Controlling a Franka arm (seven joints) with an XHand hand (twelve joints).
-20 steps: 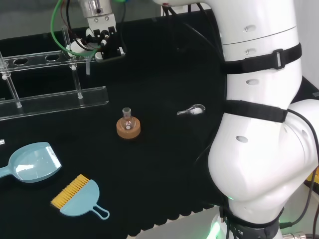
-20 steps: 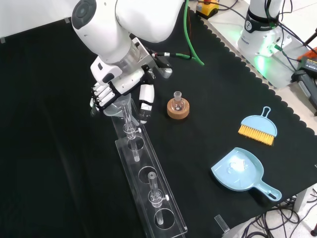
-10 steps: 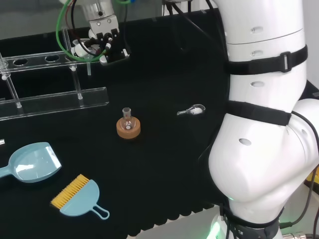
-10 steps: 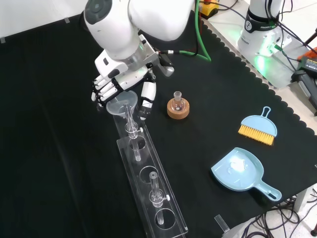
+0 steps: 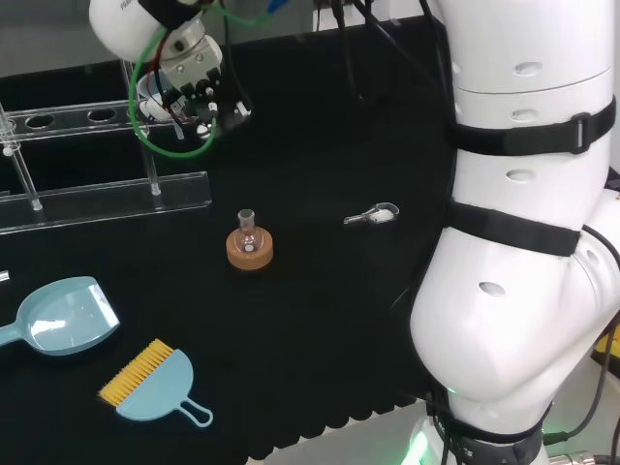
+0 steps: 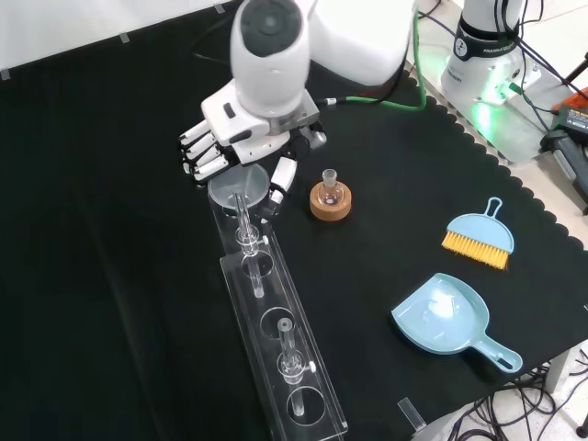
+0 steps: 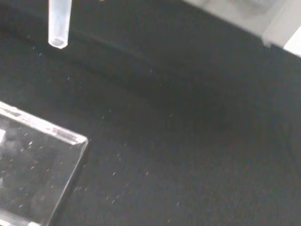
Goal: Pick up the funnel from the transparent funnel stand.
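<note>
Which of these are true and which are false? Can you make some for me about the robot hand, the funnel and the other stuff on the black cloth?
1. The hand is curled round the funnel. True.
2. The little flask sits on a red ribbed ring. False: it sits on a cork ring.
3. The blue dustpan is upside down on the funnel stand. False: it lies on the cloth, apart from the stand.
4. The small brush has yellow bristles. True.
</note>
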